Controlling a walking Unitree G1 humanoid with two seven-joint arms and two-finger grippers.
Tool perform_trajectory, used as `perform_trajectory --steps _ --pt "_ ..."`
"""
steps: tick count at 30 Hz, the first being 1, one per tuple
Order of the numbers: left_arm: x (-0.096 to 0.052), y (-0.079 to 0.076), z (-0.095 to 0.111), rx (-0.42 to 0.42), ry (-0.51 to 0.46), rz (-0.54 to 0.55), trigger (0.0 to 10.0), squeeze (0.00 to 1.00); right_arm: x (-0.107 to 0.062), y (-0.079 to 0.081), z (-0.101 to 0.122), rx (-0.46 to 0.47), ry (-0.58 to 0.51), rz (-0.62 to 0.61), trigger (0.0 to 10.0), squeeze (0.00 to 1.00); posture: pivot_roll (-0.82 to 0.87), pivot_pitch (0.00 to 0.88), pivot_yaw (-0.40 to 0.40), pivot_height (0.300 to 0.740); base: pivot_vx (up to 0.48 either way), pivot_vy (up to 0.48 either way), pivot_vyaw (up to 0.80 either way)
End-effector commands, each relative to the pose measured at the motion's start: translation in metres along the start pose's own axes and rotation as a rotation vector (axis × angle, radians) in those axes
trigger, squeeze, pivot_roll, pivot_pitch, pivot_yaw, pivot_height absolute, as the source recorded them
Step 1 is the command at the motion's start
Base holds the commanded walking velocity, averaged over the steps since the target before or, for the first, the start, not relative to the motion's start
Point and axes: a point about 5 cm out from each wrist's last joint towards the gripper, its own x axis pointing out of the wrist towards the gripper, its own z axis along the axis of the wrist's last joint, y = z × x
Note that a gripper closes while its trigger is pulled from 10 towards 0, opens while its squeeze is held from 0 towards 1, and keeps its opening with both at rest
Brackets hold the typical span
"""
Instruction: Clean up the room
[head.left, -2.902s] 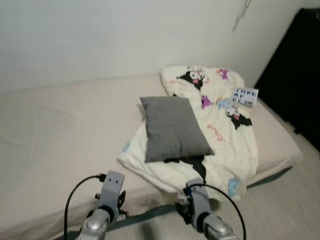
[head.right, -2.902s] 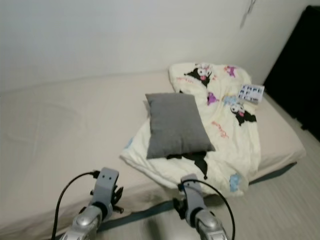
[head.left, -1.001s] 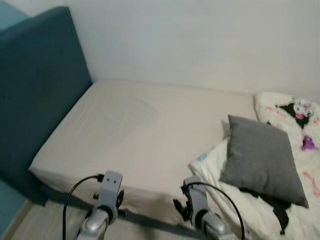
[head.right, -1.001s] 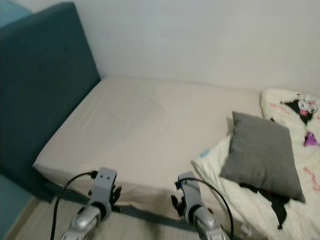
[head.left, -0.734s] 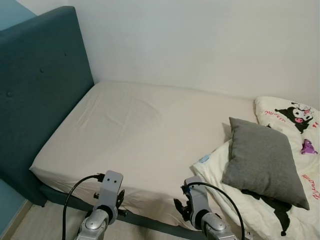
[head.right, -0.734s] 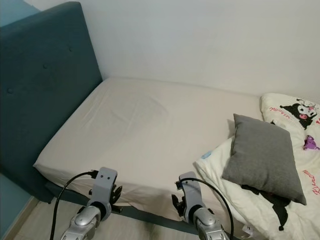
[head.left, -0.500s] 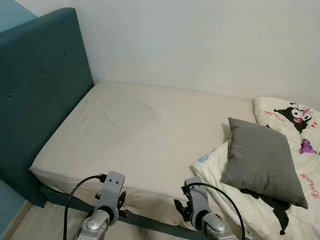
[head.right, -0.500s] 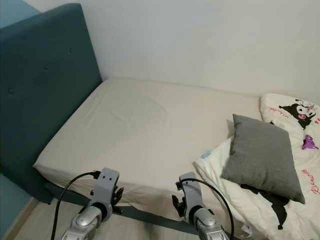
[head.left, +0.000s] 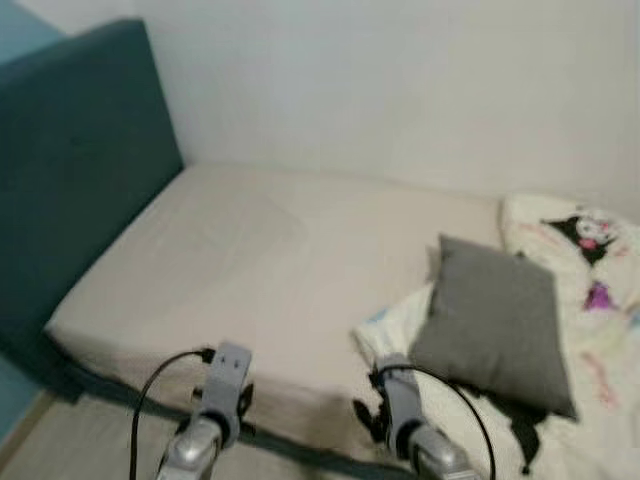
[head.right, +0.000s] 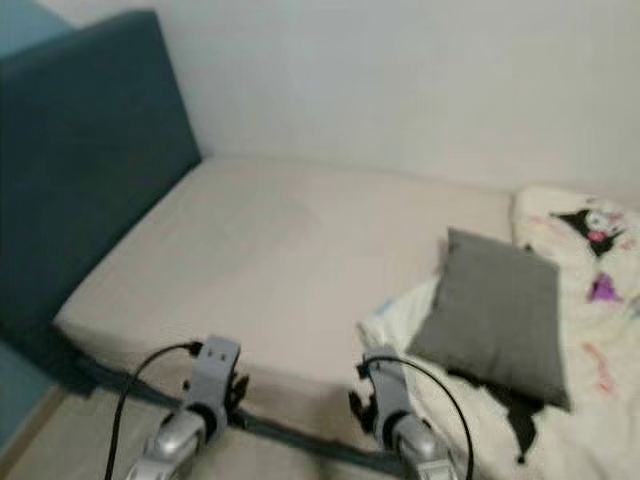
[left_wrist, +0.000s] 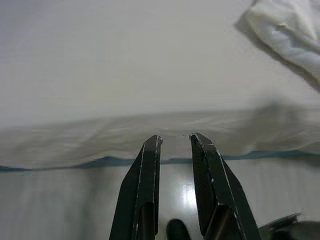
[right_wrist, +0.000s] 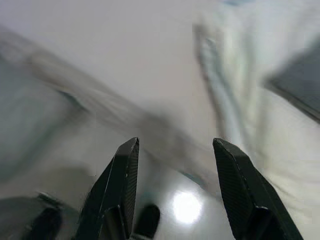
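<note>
Swung left over the last few seconds: headboard (head.left: 75, 170) now at 9 o'clock, whole frame blurred and shifted slightly versus half a second ago, so camera motion, nothing on the bed displaced. Likely means a survey pass with no tidying begun yet.

Bare mattress (head.left: 260, 260) across the middle, from headboard toward 3 o'clock. Left claw (left_wrist: 175, 137) low at 7 o'clock, fingers slightly parted on nothing, aimed at the mattress edge. Right claw (right_wrist: 175, 145) at 5 o'clock, fingers spread wide, empty, just off the quilt's near fold.

Pillow (head.left: 495, 310) at 4 o'clock, lying flat on the crumpled quilt (head.left: 590, 330), well away from the headboard. Long axis running roughly 11 to 5 o'clock, near end toward the bed's front edge, far end toward the wall. Probably due at the headboard end, with the quilt still to spread.
</note>
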Motion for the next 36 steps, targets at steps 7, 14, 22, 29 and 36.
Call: perform_trajectory --steps 7,14,22,29,36 --pt "-0.0016 0.0020 -0.0063 0.002 0.032 0.003 10.0 0.00 -0.0005 0.0036 -0.0055 0.018 0.020 0.007 10.0 0.00 0.04 0.133 -0.040 0.740 0.000 -0.383 0.00" --pt "-0.0012 0.0017 -0.0088 -0.003 0.061 -0.003 10.0 0.00 -0.0005 0.0032 -0.0053 0.018 0.019 0.006 10.0 0.00 0.04 0.130 -0.038 0.740 0.000 -0.062 0.00" --pt "-0.0012 0.0017 -0.0091 0.000 0.060 -0.007 10.0 0.00 -0.0006 0.0031 -0.0054 0.019 0.018 0.005 10.0 0.00 0.04 0.132 -0.036 0.740 0.000 0.440 0.00" --pt "-0.0005 0.0036 -0.0081 0.012 0.057 0.018 10.0 0.00 -0.0008 0.0029 -0.0053 0.020 0.015 0.002 10.0 0.00 0.04 0.133 -0.033 0.740 0.000 0.000 0.00" --pt "0.0004 0.0040 -0.0054 0.015 0.044 0.022 10.0 0.00 -0.0008 0.0026 -0.0047 0.021 0.009 -0.002 10.0 0.00 0.04 0.133 -0.036 0.740 0.000 0.000 0.00"
